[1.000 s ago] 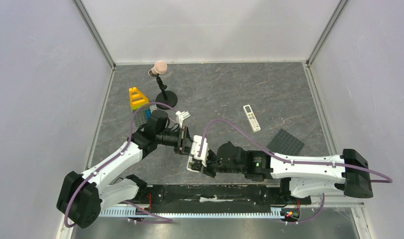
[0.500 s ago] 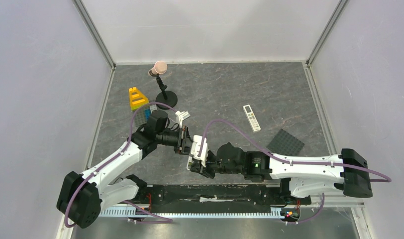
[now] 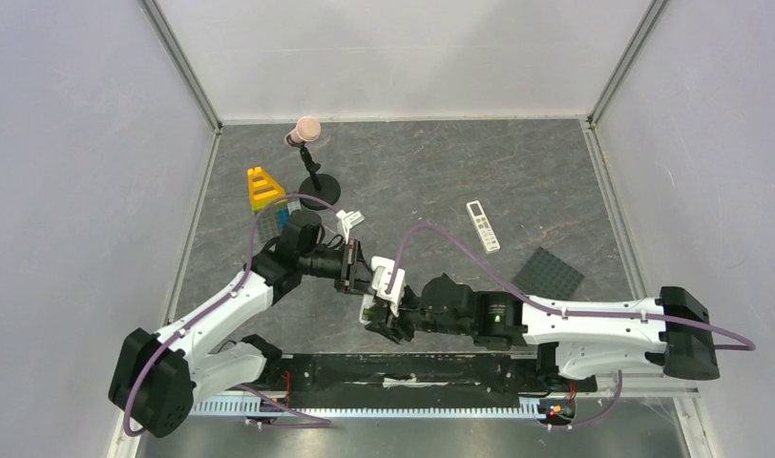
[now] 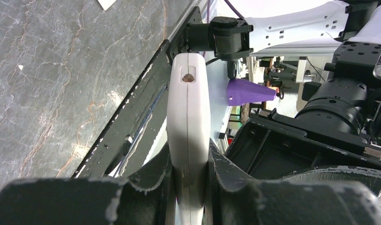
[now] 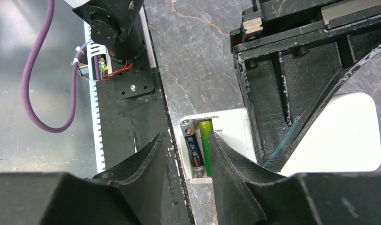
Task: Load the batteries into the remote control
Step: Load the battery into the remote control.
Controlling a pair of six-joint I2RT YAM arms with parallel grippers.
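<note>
Your top camera looks steeply down from above and behind the arm bases and takes in the whole grey marbled tabletop (image 3: 479, 172) from afar. Your left wrist camera looks from very close along the thin edge of the short white plastic remote (image 4: 188, 126). Your right wrist camera looks closely down onto its back (image 5: 339, 136), and all three views share that remote.

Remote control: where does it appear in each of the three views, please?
Top external: remote control at centre, slightly low.
Left wrist: middle, edge-on, clamped in the left gripper.
Right wrist: lower right, two batteries inside.
Shared landmark: the black rail beside it.
</note>
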